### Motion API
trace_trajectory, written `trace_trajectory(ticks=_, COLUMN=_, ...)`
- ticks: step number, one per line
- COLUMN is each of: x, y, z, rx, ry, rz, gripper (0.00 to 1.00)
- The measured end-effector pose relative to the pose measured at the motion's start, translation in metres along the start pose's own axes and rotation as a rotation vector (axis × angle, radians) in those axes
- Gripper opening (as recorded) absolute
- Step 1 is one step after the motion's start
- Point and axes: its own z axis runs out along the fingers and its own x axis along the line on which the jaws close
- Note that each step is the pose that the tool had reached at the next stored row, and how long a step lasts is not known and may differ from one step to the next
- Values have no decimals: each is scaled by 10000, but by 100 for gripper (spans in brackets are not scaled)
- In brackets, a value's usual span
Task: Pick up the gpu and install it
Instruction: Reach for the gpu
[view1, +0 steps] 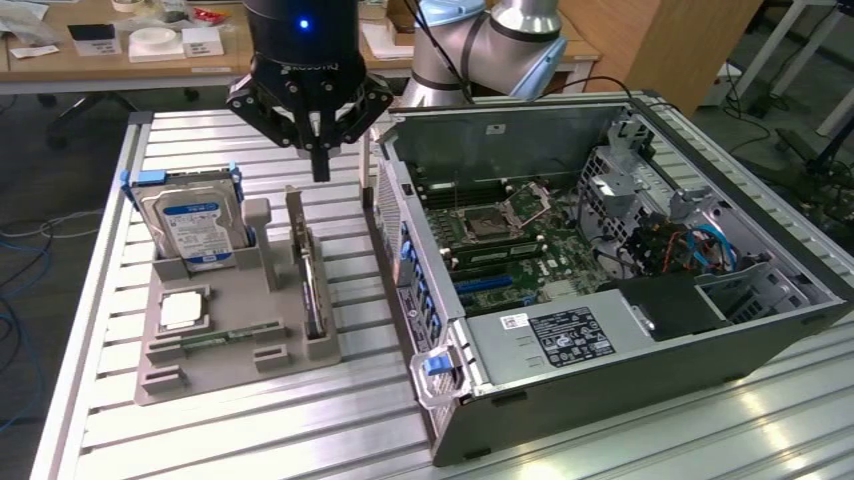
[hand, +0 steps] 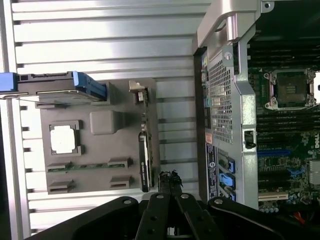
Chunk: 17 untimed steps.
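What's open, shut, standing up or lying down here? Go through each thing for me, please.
gripper: shut, empty, hanging just above the gpu.
gpu: standing on edge in the grey holder, not gripped.
hard drive: upright in its holder slot.
processor chip: lying flat in the holder.
memory stick: standing on edge in its groove.
computer case: open, insides exposed.
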Motion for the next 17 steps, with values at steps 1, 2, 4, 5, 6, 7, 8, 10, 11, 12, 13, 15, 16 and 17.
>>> trace_trajectory(ticks=1, x=9, y=-3, z=0, rx=0, ry=0, rz=1, gripper=11)
trace_trajectory(ticks=2, x=18, y=-6, z=-1, rx=0, ry=-1, rz=1, gripper=11)
trace_trajectory(ticks=4, x=38, y=-14, z=-1, rx=0, ry=0, rz=1, gripper=11)
trace_trajectory(ticks=5, x=48, y=-18, z=-2, rx=0, ry=0, rz=0, gripper=11)
trace_trajectory(ticks=6, x=57, y=-22, z=-2, rx=0, ry=0, rz=0, gripper=11)
trace_trajectory(ticks=7, x=67, y=-27, z=-3, rx=0, ry=0, rz=0, gripper=11)
trace_trajectory(ticks=8, x=77, y=-30, z=-3, rx=0, ry=0, rz=1, gripper=11)
trace_trajectory(ticks=10, x=96, y=-37, z=-4, rx=0, ry=0, rz=1, gripper=11)
trace_trajectory(ticks=11, x=105, y=-41, z=-4, rx=0, ry=0, rz=0, gripper=11)
trace_trajectory(ticks=12, x=114, y=-44, z=-5, rx=0, ry=0, rz=1, gripper=11)
trace_trajectory(ticks=13, x=122, y=-47, z=-5, rx=0, ry=0, rz=1, gripper=11)
trace_trajectory(ticks=15, x=138, y=-55, z=-6, rx=0, ry=0, rz=0, gripper=11)
trace_trajectory(ticks=16, x=148, y=-60, z=-6, rx=0, ry=0, rz=1, gripper=11)
trace_trajectory(ticks=17, x=158, y=-65, z=-6, rx=0, ry=-1, rz=1, gripper=11)
